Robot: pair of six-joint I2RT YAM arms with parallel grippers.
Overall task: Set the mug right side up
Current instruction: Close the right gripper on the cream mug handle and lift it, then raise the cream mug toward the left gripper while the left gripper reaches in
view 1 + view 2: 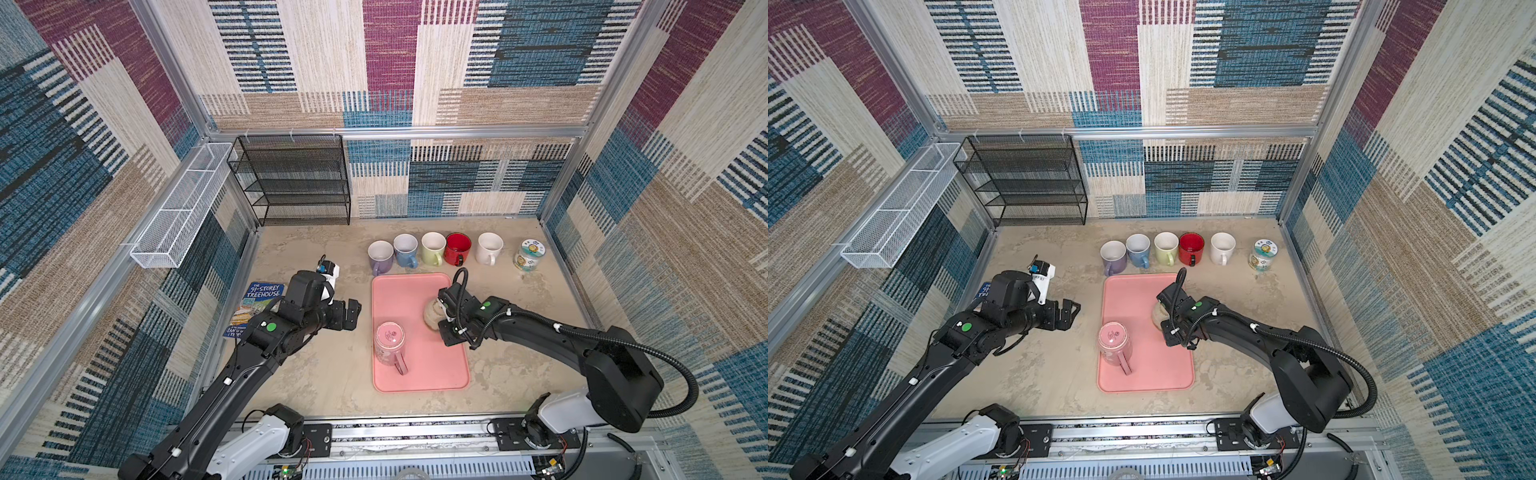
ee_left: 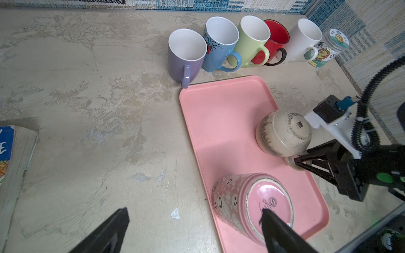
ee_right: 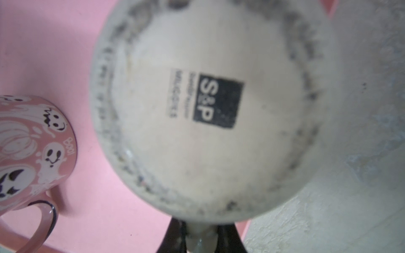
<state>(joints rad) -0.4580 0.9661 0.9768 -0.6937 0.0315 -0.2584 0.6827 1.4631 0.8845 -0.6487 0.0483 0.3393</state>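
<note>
Your right gripper (image 2: pixel 296 161) is clamped on the handle of the cream mug (image 2: pixel 282 133). In the right wrist view the two black fingers (image 3: pixel 228 241) pinch the pale handle between them.

That mug stands upside down on the pink tray (image 1: pixel 419 388), at the tray's right edge in its far half. Its long axis runs up and down, with the mouth on the tray and the base facing up. The handle sticks out sideways toward your right arm.

It is a round-bellied glazed ceramic mug with dark speckling around the foot ring and down the sides. The flat base carries a black square stamp reading "S&P". I cannot tell whether the rim sits fully flat on the tray.

Your left gripper (image 1: pixel 353 314) hangs over the bare table (image 1: pixel 316 257) just left of the tray. Its jaws are spread wide with nothing between them.

A pink mug (image 1: pixel 390 343) printed with white ghosts and pumpkins also stands base up, in the tray's near left part. It is apart from the cream one, and its handle points toward the front edge.

Beyond the tray, five upright mugs stand in a row (image 1: pixel 432 249): purple, blue, green, red and white. A labelled jar (image 1: pixel 528 254) stands at the right end. A paperback book (image 1: pixel 257 307) lies at the table's left side.
</note>
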